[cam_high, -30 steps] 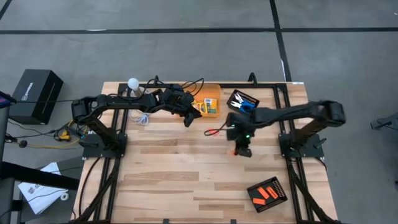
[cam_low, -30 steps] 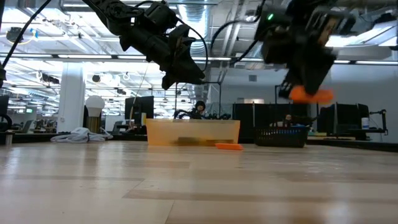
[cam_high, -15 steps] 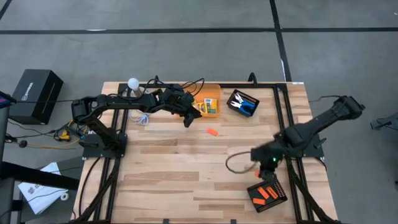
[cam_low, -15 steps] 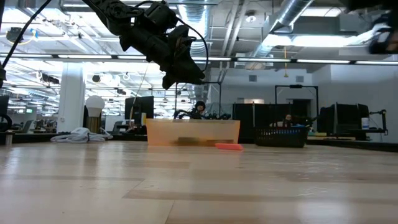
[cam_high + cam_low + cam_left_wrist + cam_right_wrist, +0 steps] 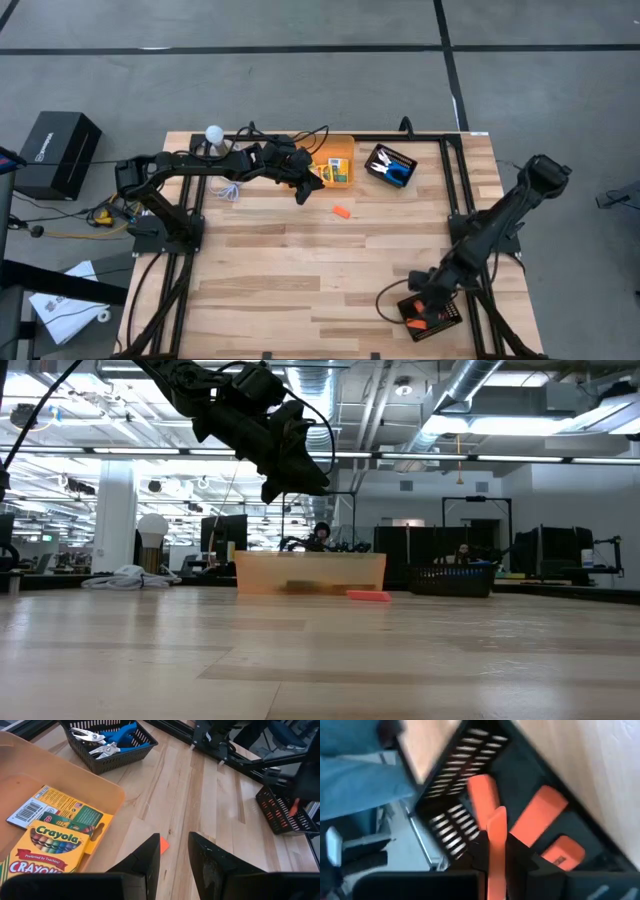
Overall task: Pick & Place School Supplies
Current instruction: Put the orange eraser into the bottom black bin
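Observation:
My right gripper [image 5: 424,306] hangs over the black tray [image 5: 453,300] near the table's front right corner, shut on an orange stubby piece [image 5: 496,837]. Other orange pieces [image 5: 538,815] lie in that tray [image 5: 451,795]. My left gripper [image 5: 301,191] stands open in the air beside the orange bin [image 5: 345,145], nothing between its fingers [image 5: 145,857]. Crayon boxes [image 5: 50,842] lie flat in the bin. Blue-handled pliers [image 5: 112,735] lie in a second black tray [image 5: 390,163]. One orange piece [image 5: 341,211] lies on the bare table. My right gripper pinches the orange stubby piece between its two fingers, and the piece's free end [image 5: 497,817] sticks out past the fingertips. The fingers slant down from above. The piece is lifted clear, above the pieces lying in the tray.
Bare wood spreads across the table's middle and near left. Black frame rails [image 5: 462,200] run along the sides. A white ball [image 5: 213,133] and cables [image 5: 230,190] lie at the far left. Beyond the table the low view shows a room with a person far off.
My right gripper has swung from the table's middle toward the near right corner and down over the black tray there, rolling as it went, with the orange piece still between its fingers. It has left the low view.

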Robot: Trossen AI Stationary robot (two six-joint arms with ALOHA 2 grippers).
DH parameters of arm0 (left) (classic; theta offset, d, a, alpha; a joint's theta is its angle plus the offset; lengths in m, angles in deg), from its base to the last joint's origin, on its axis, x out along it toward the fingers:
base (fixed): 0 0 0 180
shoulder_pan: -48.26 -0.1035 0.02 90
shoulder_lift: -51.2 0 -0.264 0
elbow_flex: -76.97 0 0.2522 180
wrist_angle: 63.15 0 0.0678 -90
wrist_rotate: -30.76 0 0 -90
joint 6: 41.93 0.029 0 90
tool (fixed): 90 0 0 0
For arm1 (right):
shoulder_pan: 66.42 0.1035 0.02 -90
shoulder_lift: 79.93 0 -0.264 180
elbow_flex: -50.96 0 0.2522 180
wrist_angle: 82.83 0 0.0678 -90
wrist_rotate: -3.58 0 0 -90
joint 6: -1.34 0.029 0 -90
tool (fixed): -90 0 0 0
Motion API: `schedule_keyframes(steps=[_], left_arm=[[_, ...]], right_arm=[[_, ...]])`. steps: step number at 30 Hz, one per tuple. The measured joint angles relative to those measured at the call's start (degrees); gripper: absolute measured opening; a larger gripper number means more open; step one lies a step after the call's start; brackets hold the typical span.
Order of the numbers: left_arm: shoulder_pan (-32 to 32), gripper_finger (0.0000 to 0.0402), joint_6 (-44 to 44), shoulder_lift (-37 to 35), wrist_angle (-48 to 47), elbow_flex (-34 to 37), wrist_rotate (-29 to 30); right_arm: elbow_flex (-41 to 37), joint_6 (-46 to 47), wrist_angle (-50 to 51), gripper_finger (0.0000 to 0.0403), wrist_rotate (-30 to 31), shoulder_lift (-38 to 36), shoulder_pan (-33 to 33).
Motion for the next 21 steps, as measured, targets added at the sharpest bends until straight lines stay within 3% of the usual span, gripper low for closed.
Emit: schedule_keyframes(steps=[4,11,16,21], left_arm=[[0.0,0.0095,-0.3,0.0,0.0,0.0,0.0],[0.0,0.0095,-0.6,0.0,-0.1,0.0,0.0],[0.0,0.0095,-1.8,0.0,0.1,0.0,-3.6],[2.1,0.0095,-3.0,0.0,0.3,0.0,-6.6]], right_arm=[[-1.4,2.4,-1.1,0.0037,0.1,3.6,0.9],[-1.3,2.4,-3.0,0.0143,-0.4,6.1,1.8],[-1.6,3.6,-2.6,0.0182,1.2,1.7,1.8],[-1.6,4.1,-2.4,0.0179,4.9,-5.8,1.3]])
